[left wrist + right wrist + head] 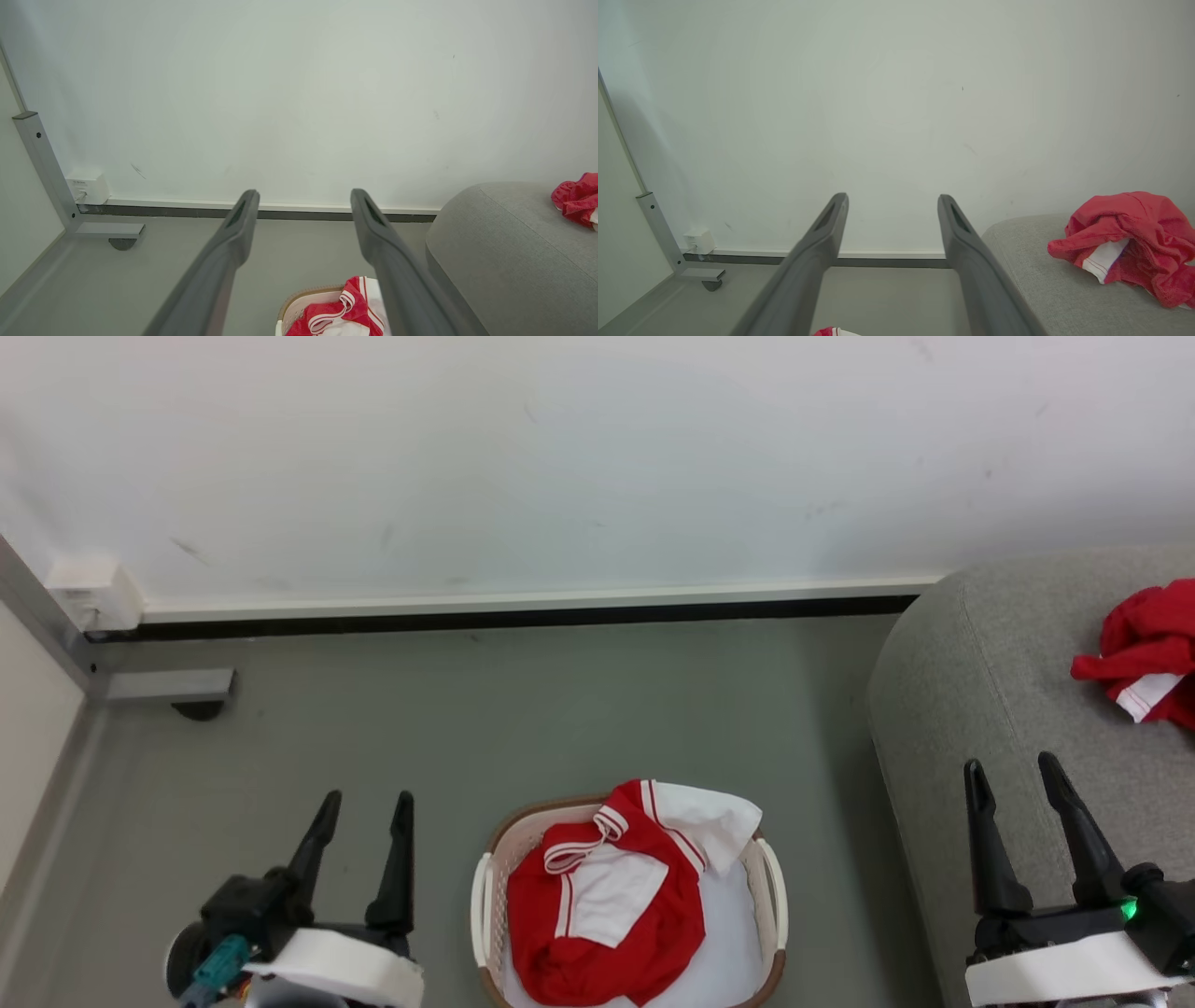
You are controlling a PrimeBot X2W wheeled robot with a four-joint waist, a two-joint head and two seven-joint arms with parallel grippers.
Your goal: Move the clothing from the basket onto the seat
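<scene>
Red and white clothing (pixel 607 905) lies crumpled in the white basket (pixel 773 887) on the floor, low in the head view. Another red garment (pixel 1148 649) rests on the grey seat (pixel 971 663) at the right. My left gripper (pixel 366 799) hangs open to the left of the basket, nothing between its fingers. Over the seat's left part my right gripper (pixel 1013 765) is open and empty. From the left wrist, the gripper (pixel 303 200) points at the wall, with the basket's clothing (pixel 345 312) low between its fingers. The right wrist view has its gripper (pixel 892 203) open and the seat's garment (pixel 1129 242) at right.
A white wall with a dark baseboard (pixel 523 611) runs behind the grey floor (pixel 523 709). A metal frame leg with a foot (pixel 168 686) and a small white box (pixel 93 593) stand at the far left corner.
</scene>
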